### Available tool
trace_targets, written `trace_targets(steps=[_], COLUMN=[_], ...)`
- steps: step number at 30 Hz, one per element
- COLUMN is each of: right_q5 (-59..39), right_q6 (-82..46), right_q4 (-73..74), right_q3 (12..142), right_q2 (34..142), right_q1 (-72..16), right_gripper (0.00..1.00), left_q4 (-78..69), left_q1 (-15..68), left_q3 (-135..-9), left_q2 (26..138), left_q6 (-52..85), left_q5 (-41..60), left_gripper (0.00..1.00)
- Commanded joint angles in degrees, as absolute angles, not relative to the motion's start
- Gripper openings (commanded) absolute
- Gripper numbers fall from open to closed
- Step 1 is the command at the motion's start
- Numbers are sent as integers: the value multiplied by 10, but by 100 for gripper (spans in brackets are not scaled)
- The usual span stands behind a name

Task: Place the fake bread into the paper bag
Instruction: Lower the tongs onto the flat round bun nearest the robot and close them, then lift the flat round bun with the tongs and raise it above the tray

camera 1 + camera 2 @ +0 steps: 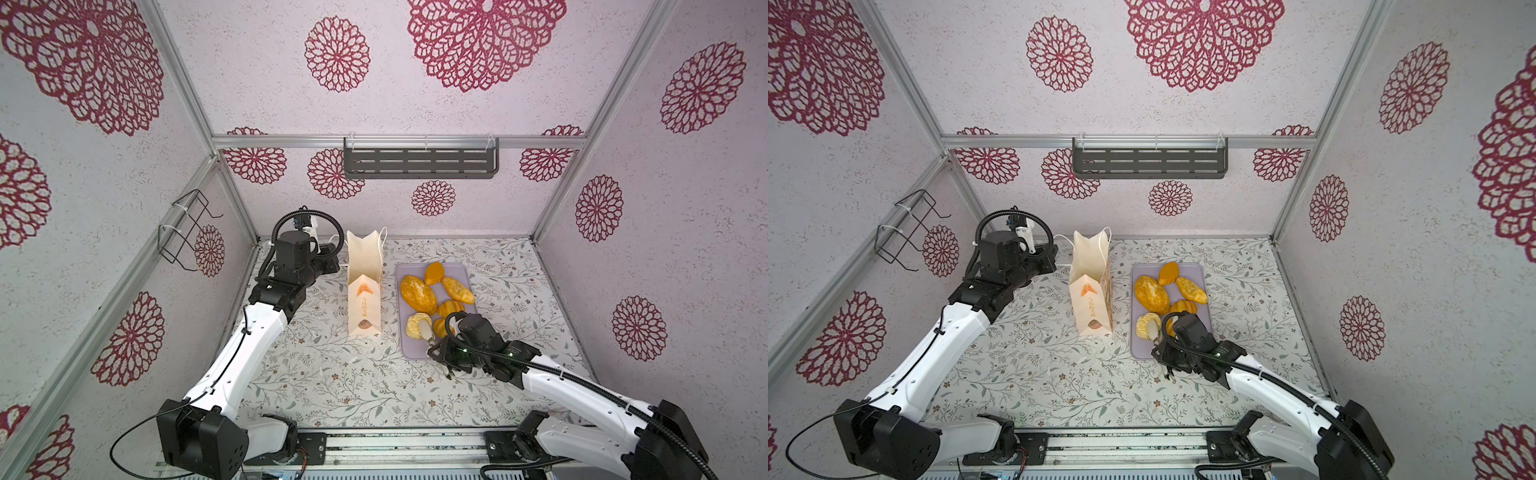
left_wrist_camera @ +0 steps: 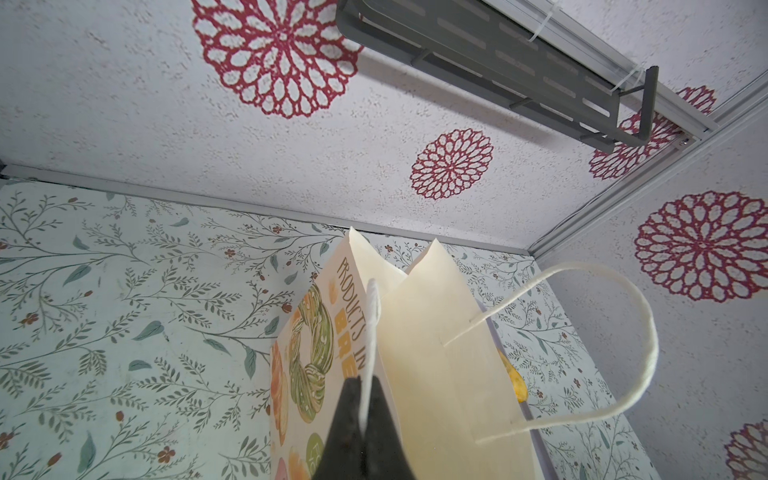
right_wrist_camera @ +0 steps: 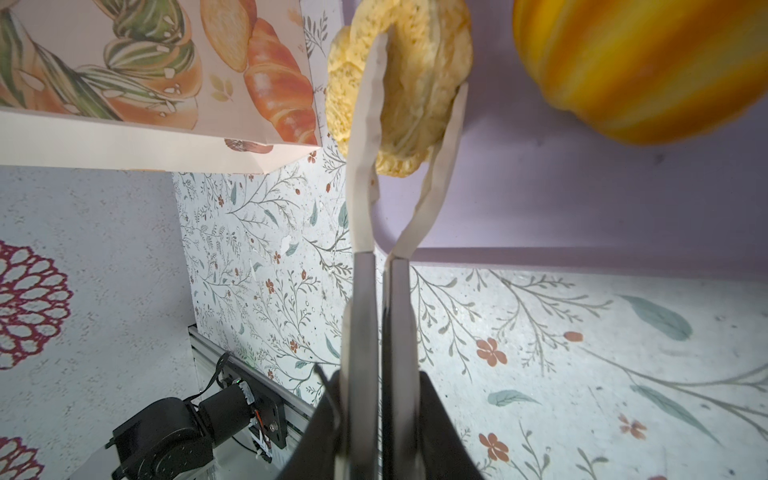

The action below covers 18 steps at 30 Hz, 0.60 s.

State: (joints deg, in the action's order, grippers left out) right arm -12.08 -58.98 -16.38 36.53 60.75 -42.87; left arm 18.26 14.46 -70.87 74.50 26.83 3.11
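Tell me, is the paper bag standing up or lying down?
Standing up. The paper bag stands upright on the table, its top spread open, and the left gripper pinches one white cord handle.

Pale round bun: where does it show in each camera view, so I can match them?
Top view: pale round bun on the lilac tray's near left.
Top view: same place.
Left wrist: not in it.
Right wrist: bun between the fingers.
Shared landmark: paper bag.

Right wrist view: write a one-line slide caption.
Right gripper shut on the pale bun over the lilac tray, paper bag nearby.
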Motion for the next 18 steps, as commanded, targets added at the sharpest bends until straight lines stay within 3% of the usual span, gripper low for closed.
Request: trace_targets(steps=[1, 18], right_q5=[-103, -72], right_q6=[-571, -552], right_q4=[-169, -163], right_q3=[398, 421], right_q2=[577, 531], right_q1=[-426, -425], right_gripper=[22, 19], left_q4=[171, 173], left_q1=[142, 142], left_q3=[-718, -714], left_q2=[737, 736], left_q6=[272, 269], left_q5=[40, 26], left_gripper=[0, 0])
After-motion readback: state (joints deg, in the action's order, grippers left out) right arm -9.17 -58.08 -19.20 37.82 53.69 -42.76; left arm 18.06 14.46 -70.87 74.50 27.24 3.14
